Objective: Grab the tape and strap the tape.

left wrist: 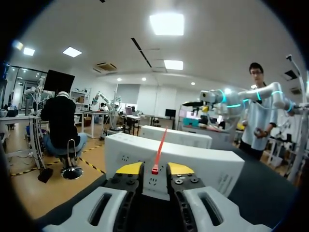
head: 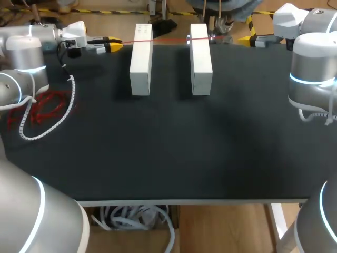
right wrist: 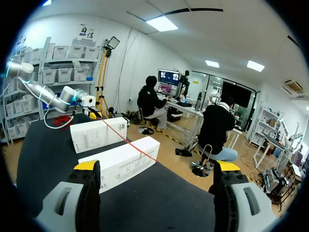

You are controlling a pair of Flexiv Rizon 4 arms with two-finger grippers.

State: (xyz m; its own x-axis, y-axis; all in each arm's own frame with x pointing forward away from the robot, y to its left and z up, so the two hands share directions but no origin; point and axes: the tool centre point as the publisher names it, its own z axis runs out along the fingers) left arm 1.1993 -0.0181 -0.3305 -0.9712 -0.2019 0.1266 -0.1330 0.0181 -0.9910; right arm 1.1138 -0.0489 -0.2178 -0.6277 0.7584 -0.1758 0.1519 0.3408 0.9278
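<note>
A thin red tape runs straight across the far ends of two white boxes, the left box and the right box. My left gripper is at the far left, level with the tape's end. In the left wrist view the red tape ends between the yellow tips of the left gripper, with a gap on each side. My right gripper is past the right box and stands wide open. In its own view the right gripper has nothing between its fingers, and the tape lies ahead of it.
A loose heap of red tape lies at the table's left edge, under my left arm's white coiled cable. The black table spreads out in front of the boxes.
</note>
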